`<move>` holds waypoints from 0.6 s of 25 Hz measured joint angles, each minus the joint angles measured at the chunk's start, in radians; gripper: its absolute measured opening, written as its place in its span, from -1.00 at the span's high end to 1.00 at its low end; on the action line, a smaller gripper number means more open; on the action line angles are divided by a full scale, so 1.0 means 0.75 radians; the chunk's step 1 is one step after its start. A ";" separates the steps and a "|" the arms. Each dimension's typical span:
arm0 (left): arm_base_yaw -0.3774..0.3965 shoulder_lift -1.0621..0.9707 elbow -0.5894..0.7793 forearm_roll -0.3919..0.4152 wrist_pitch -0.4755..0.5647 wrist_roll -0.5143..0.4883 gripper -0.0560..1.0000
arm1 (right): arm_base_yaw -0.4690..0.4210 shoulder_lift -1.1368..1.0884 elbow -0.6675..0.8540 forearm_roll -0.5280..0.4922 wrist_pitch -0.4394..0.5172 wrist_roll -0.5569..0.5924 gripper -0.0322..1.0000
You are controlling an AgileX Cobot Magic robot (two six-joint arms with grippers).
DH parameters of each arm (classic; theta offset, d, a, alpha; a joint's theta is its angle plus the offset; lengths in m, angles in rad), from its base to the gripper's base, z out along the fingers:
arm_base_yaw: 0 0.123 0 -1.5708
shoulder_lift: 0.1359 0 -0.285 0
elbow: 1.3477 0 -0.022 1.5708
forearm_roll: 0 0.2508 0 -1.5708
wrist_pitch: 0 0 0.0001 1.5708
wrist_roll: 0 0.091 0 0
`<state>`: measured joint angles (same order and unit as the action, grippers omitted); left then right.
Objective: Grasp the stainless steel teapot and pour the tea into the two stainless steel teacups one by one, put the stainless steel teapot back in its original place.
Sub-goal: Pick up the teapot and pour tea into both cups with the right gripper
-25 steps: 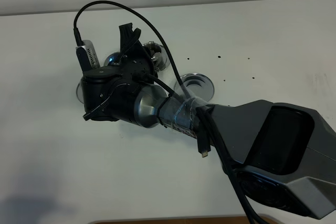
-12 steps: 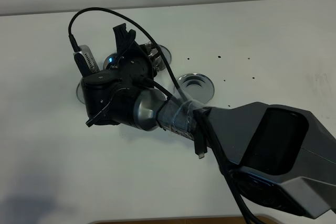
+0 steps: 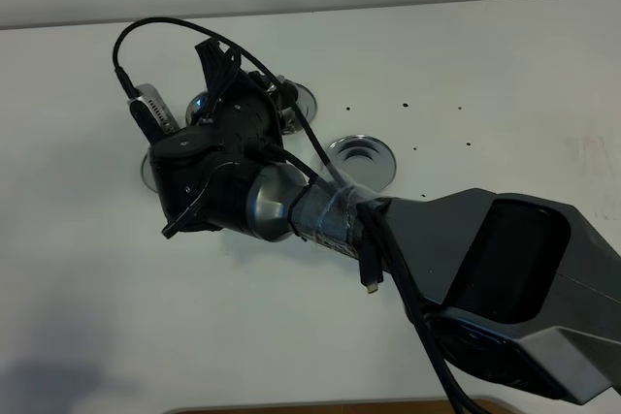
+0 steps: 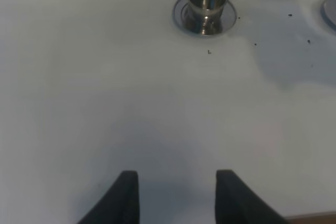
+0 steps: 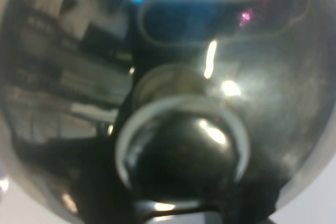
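White table (image 3: 505, 65), lightly speckled. Right gripper (image 3: 221, 65), jaws hidden, evidently clamps the stainless steel teapot (image 5: 173, 103), held above one teacup (image 4: 206, 3) for pouring. Left gripper (image 4: 177, 192) hangs spread and idle, well apart.

Shiny steel teapot (image 5: 262, 93) with domed, knobbed lid, thin spout tip over a small steel cup (image 4: 206, 2) upright on its small saucer (image 4: 181, 18). Second cup (image 3: 283, 94) nearby. Wide ringed saucer (image 3: 361, 157) flat on tabletop (image 3: 505, 65), apart.
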<state>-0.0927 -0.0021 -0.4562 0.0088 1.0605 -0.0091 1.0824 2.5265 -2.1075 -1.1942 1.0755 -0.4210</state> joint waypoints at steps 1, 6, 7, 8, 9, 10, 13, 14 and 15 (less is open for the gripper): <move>0.000 0.000 0.000 0.000 0.000 0.000 0.15 | 0.000 0.000 0.000 -0.018 -0.006 -0.006 0.57; 0.000 0.000 0.000 0.000 0.000 0.000 0.15 | 0.000 0.000 0.000 -0.049 -0.016 -0.042 0.57; 0.000 0.000 0.000 0.000 0.000 0.000 0.15 | 0.000 0.000 0.000 -0.054 -0.016 -0.049 0.57; 0.000 0.000 0.000 0.000 0.000 0.000 0.15 | 0.000 0.000 0.000 -0.064 -0.016 -0.059 0.57; 0.000 0.000 0.000 0.000 0.000 0.000 0.15 | 0.000 0.000 0.000 -0.073 -0.016 -0.063 0.57; 0.000 0.000 0.000 0.000 0.000 0.000 0.15 | 0.000 0.000 0.000 -0.083 -0.016 -0.065 0.57; 0.000 0.000 0.000 0.000 0.000 0.000 0.15 | 0.000 0.000 0.000 -0.103 -0.016 -0.069 0.57; 0.000 0.000 0.000 0.000 0.000 0.000 0.15 | 0.000 0.000 0.000 -0.104 -0.016 -0.071 0.57; 0.000 0.000 0.000 0.000 0.000 0.000 0.15 | 0.000 0.000 0.000 -0.104 -0.016 -0.072 0.57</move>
<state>-0.0927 -0.0021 -0.4562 0.0088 1.0605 -0.0091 1.0824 2.5265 -2.1075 -1.2724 1.0633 -0.4752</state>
